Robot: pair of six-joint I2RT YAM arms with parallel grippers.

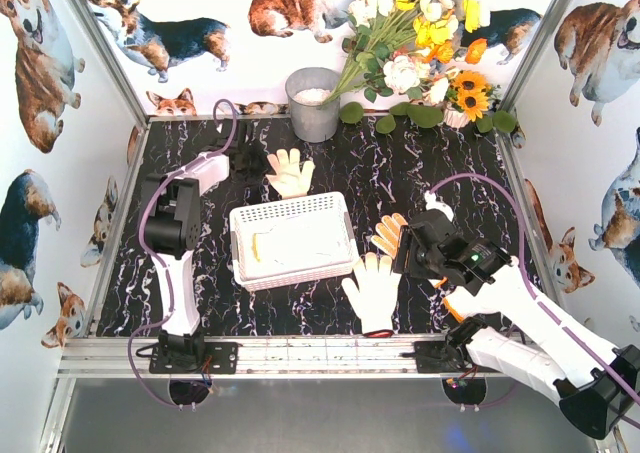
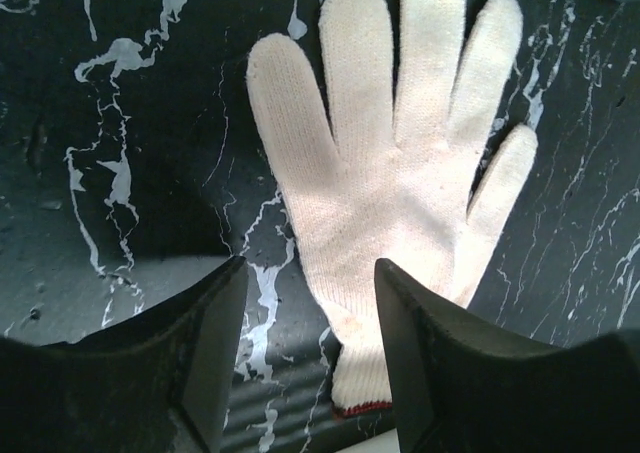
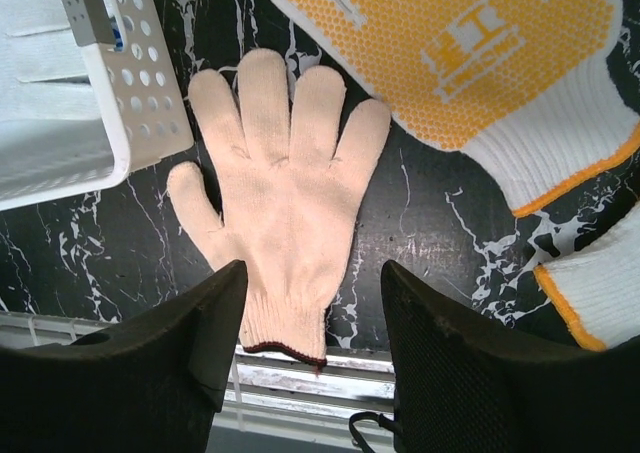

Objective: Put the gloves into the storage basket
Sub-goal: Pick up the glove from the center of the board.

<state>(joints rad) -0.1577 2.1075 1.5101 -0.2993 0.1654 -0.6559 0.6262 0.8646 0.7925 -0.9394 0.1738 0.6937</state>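
The white lattice storage basket (image 1: 290, 238) stands mid-table with pale fabric lying inside; its corner (image 3: 110, 93) shows in the right wrist view. A cream glove (image 1: 290, 171) lies flat behind it. My left gripper (image 2: 310, 273) hangs open over that glove (image 2: 390, 173), its red-trimmed cuff between the jaws and untouched. A second cream glove (image 1: 373, 288) lies at the front. My right gripper (image 3: 315, 273) is open above its cuff (image 3: 285, 333). A yellow-dotted glove (image 3: 470, 43) lies beside it, and another orange-trimmed white cuff (image 3: 600, 293) shows at the right.
A grey metal bucket (image 1: 313, 103) and a bunch of artificial flowers (image 1: 420, 43) stand at the back. The aluminium rail (image 1: 320, 353) runs along the near edge, just under the front glove's cuff. Printed walls close in the left, right and back.
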